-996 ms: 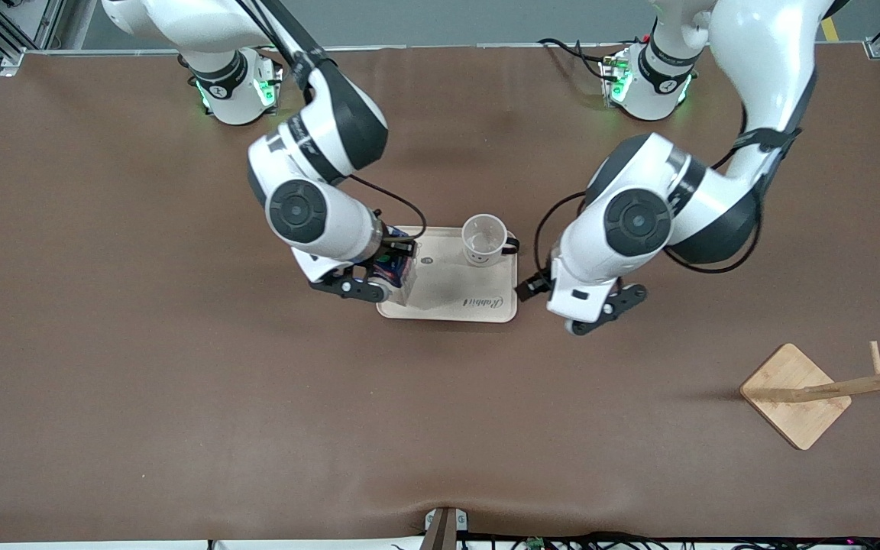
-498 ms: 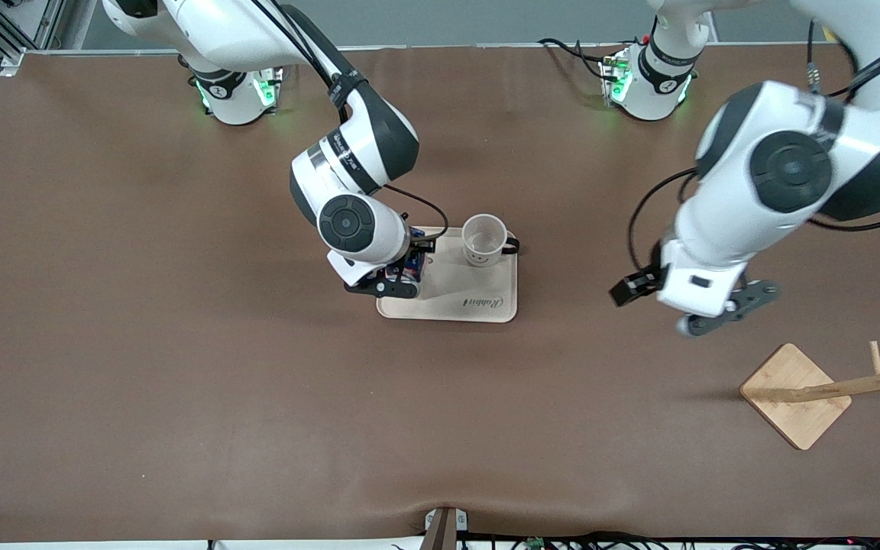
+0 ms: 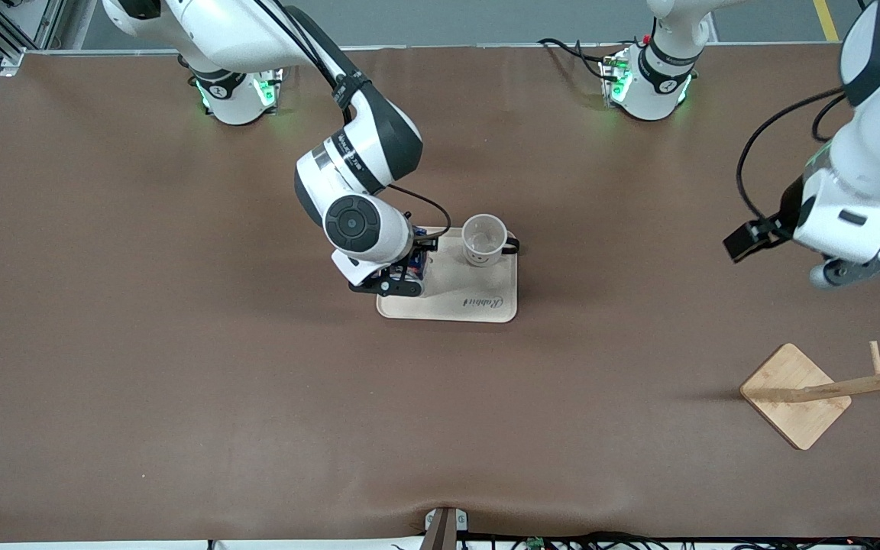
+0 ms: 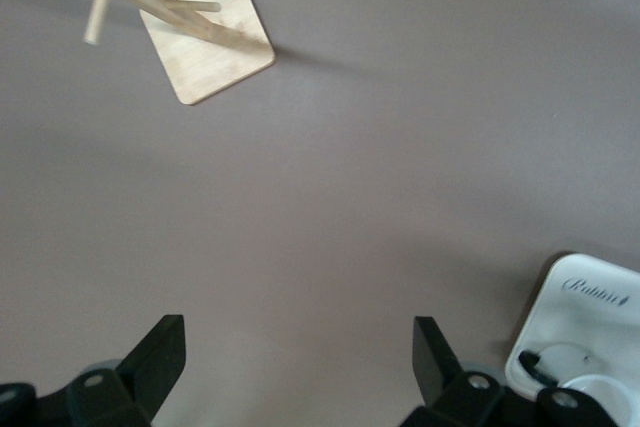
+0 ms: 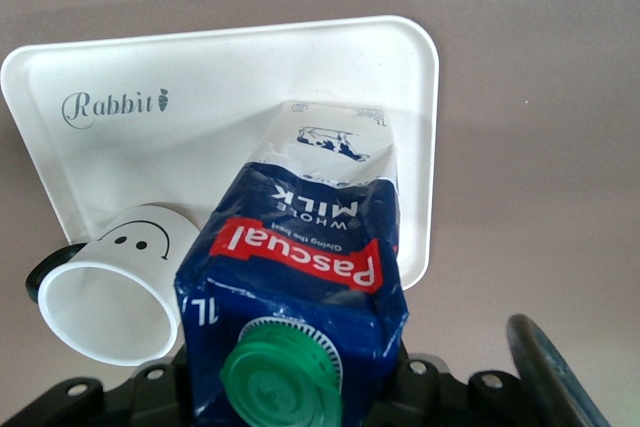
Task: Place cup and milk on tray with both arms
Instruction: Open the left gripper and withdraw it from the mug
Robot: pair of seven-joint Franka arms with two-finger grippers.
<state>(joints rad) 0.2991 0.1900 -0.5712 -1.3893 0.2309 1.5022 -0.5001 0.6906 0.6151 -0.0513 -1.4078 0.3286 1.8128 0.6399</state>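
Observation:
The cream tray point(image 3: 478, 302) lies mid-table. The white smiley cup point(image 3: 483, 239) stands on its corner toward the left arm, farther from the front camera. My right gripper point(image 3: 394, 279) is shut on the blue milk carton point(image 3: 412, 262) at the tray's end toward the right arm. In the right wrist view the milk point(image 5: 300, 257), green cap up, sits with its base on the tray point(image 5: 250, 87) beside the cup point(image 5: 120, 287). My left gripper point(image 3: 868, 263) is open and empty, up over bare table near the left arm's end. Its wrist view shows the open gripper point(image 4: 297, 357) and a tray corner point(image 4: 590, 302).
A wooden stand with a square base point(image 3: 795, 393) and a tilted pegged pole lies near the left arm's end, nearer the front camera. It also shows in the left wrist view point(image 4: 210, 37). The brown mat covers the table.
My left arm has swung away from the tray toward its own end of the table and risen. My right gripper brought the milk a little further over the tray, then stayed.

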